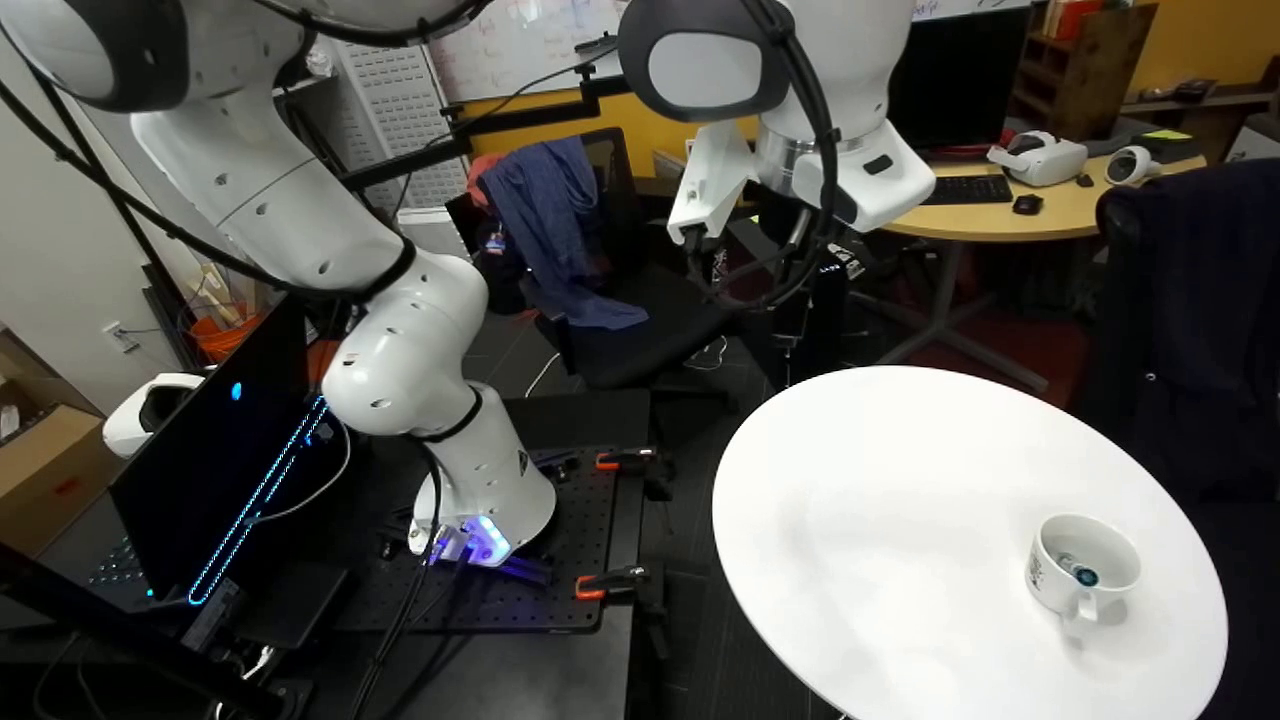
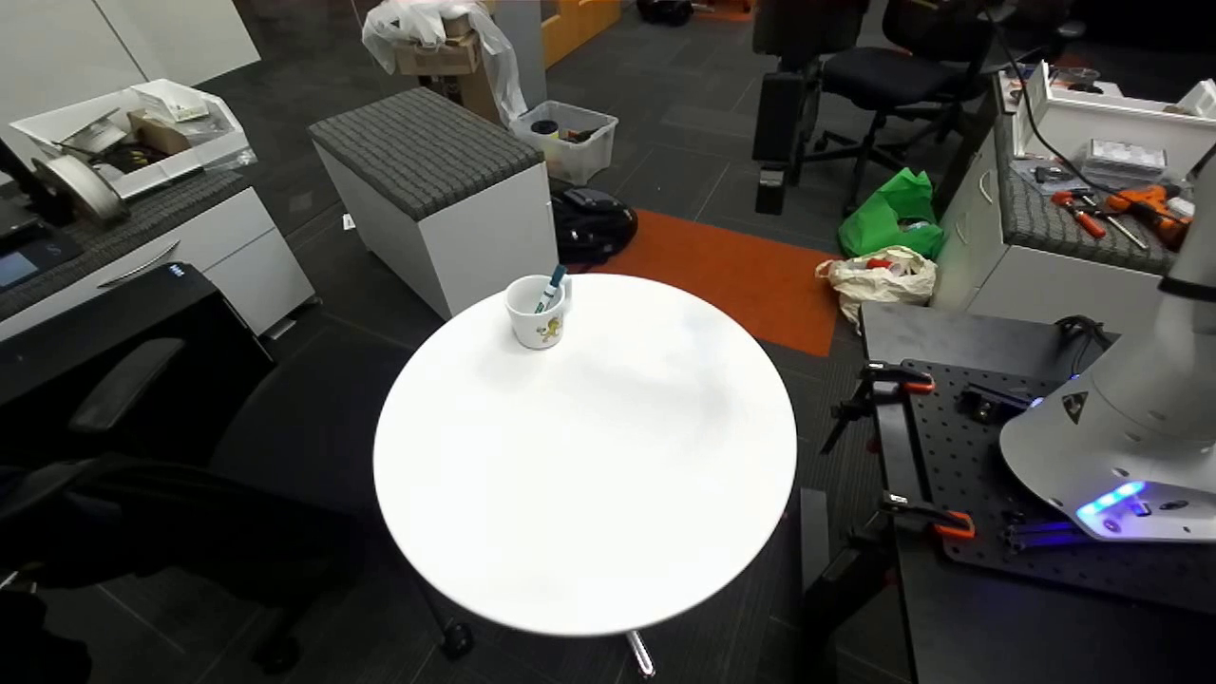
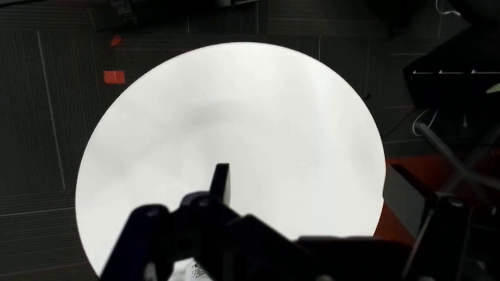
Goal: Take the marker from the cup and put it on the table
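Observation:
The white cup (image 1: 1050, 585) stands upright near the edge of the round white table (image 1: 880, 500). In an exterior view, the cup (image 2: 532, 328) holds the teal-and-white marker (image 2: 551, 291), which leans with its dark end above the rim. The marker (image 1: 1082, 574) also shows inside the cup from above. In the wrist view, my gripper (image 3: 309, 181) is open and empty, high over the table (image 3: 242, 136). A sliver of the cup (image 3: 197, 271) shows below the left finger; the marker is hidden there. In an exterior view, the gripper (image 2: 770, 190) hangs in the air, apart from the cup.
A black chair (image 2: 294, 427) stands close beside the table. The robot base (image 1: 490, 500) is clamped to a dark bench, with a gap between bench and table. A white cabinet (image 2: 484, 228) with a grey top stands just behind the cup's side of the table.

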`<act>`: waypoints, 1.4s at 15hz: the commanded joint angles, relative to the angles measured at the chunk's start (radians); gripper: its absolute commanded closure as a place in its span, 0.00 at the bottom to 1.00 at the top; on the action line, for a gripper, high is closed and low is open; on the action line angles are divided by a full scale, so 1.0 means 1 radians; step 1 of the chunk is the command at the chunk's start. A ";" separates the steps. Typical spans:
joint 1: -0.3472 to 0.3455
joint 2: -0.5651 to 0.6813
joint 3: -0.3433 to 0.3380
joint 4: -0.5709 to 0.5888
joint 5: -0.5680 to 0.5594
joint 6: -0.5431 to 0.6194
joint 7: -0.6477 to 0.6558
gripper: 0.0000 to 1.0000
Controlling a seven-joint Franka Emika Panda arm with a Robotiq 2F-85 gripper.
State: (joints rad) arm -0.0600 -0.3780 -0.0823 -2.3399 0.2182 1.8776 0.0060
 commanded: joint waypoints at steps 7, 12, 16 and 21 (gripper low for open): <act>-0.077 0.160 -0.023 0.092 -0.113 0.180 0.082 0.00; -0.093 0.244 -0.036 0.151 -0.272 0.166 0.017 0.00; -0.092 0.319 -0.050 0.204 -0.399 0.157 -0.059 0.00; -0.081 0.413 -0.046 0.278 -0.581 0.152 -0.185 0.00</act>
State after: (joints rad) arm -0.1499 -0.0315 -0.1313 -2.1347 -0.2795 2.0508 -0.1099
